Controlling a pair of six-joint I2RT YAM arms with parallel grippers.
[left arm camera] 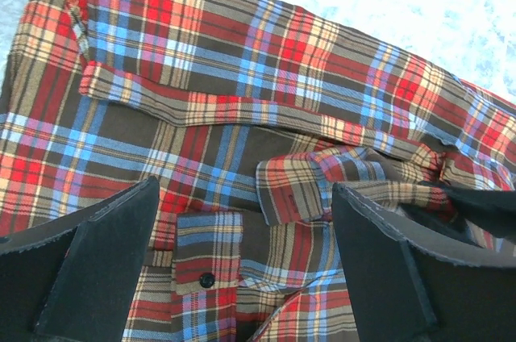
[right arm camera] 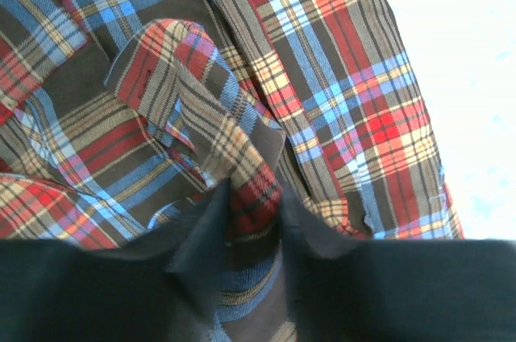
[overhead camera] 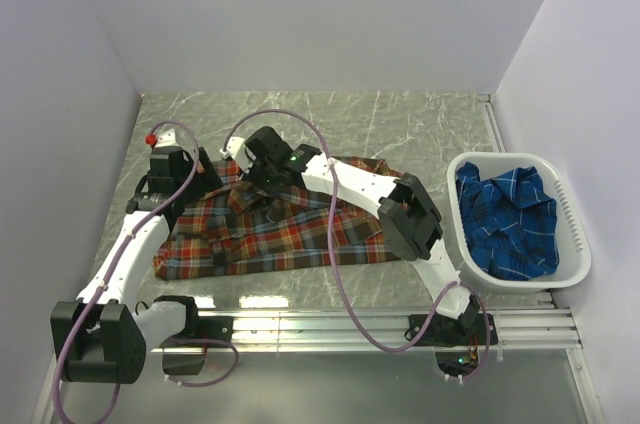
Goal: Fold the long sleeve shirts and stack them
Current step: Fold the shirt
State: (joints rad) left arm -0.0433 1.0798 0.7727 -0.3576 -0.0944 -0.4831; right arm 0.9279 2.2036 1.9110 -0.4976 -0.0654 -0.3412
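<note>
From above, the red-orange shirt (overhead camera: 270,234) lies spread across the middle of the worktop (overhead camera: 400,119). Its lower hem runs close to the near edge, and bare marble shows in a strip between the shirt and the back wall. A narrower strip is free on the left, next to the wall. The blue shirt (overhead camera: 510,219) sits crumpled in the white basket (overhead camera: 572,229) at the right of the frame, clear of the red-orange shirt's right edge, with my right arm's elbow between them. My left tool (overhead camera: 195,172) is at the shirt's upper left corner, and my right tool (overhead camera: 265,176) is over its upper middle

In the left wrist view, my left tool (left arm camera: 242,253) is released. Its fingers (left arm camera: 105,261) stand wide apart above the plaid with nothing gripped between them. The shirt's edge slants from the upper left down to the right, and pale worktop shows beyond it in the upper right

In the right wrist view, my right tool (right arm camera: 250,237) is clenched on a raised fold of the red-orange shirt, with cloth pinched between the fingers at the bottom centre. The shirt's edge runs down the right side, and open worktop lies beyond it
</note>
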